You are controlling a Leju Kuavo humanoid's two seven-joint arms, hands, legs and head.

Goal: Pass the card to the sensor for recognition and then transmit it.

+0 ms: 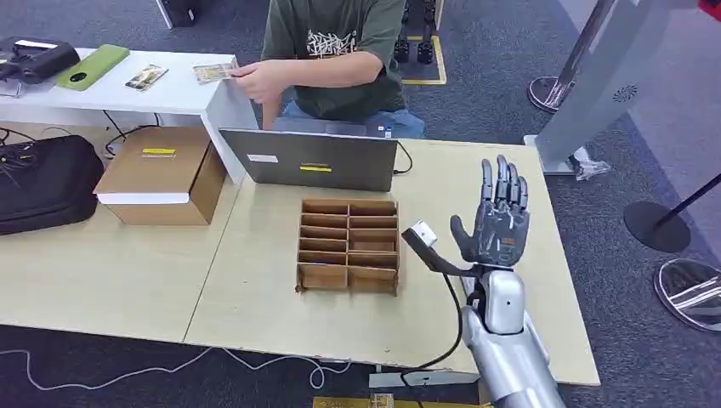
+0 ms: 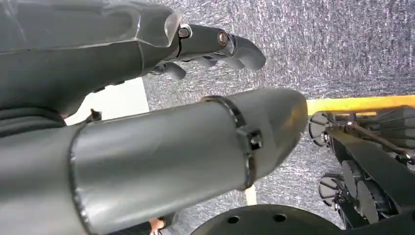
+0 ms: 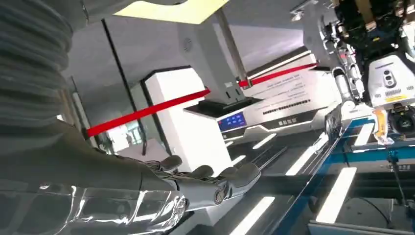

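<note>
With my right hand [image 1: 497, 217] raised, fingers spread and holding nothing, my left hand [image 2: 215, 46] open and idle, and the card [image 1: 214, 71] pinched by the person's hand [image 1: 259, 81], I risk fumbling the handover.

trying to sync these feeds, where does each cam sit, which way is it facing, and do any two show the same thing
Head view: high on the body, looking forward and down at the table, divider box, laptop and a person holding a card; right hand raised, open.
Left wrist view: behind the hanging left hand, facing carpet.
Right wrist view: behind the right hand, facing across the room at a white kiosk and red strip.
Shared: the right hand, in head and right wrist views.
</note>
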